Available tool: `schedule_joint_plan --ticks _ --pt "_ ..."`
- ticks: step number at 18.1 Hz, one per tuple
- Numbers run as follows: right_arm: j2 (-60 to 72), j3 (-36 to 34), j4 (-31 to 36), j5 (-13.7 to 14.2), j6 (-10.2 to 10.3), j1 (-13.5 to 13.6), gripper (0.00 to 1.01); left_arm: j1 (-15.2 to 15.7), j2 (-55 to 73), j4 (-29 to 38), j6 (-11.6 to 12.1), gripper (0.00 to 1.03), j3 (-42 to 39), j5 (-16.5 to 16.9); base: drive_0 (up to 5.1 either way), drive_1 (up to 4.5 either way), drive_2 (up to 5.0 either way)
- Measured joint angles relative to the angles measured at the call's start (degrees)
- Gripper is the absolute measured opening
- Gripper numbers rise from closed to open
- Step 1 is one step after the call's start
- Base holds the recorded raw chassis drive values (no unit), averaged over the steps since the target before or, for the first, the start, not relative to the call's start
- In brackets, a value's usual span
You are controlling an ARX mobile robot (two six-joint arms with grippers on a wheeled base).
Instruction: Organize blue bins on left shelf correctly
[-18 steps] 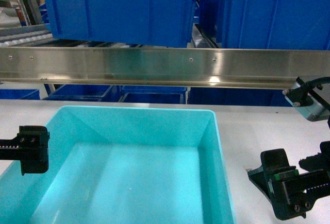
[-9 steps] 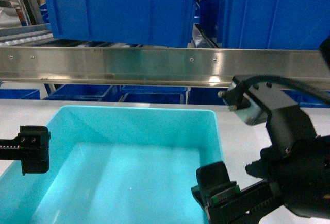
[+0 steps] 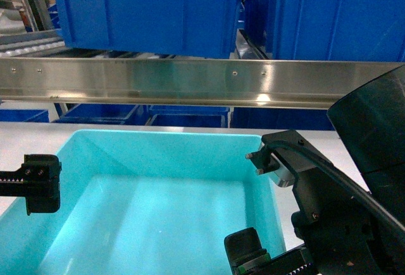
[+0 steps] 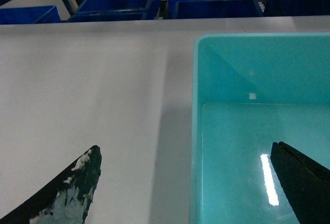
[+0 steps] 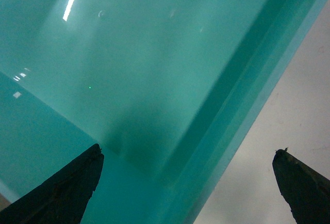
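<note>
Right arm (image 3: 342, 224) swung in from lower right over tub (image 3: 158, 224) right wall. Both fingers spread wide, empty, straddling the right rim, (image 4: 195, 131); long axis toward frame bottom.

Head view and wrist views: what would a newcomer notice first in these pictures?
First, the big turquoise tub, empty, on the white table in the foreground. Both open grippers straddle its side walls: the left gripper over the left wall, the right gripper over the right wall, one finger inside and one outside. Behind, a shiny steel rail crosses the view, with dark blue bins above it.
</note>
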Motion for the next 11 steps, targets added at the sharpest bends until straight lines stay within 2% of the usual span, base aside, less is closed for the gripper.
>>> schedule_joint_plan --ticks 6,11 --pt "1.6 1.1 0.5 0.7 0.0 -0.1 0.98 0.0 0.0 0.0 0.0 0.98 0.0 0.0 0.0 0.0 0.0" --pt "3.0 1.6 0.9 1.3 0.0 -1.2 0.98 0.0 0.0 0.0 0.0 0.98 0.0 0.0 0.0 0.0 0.0"
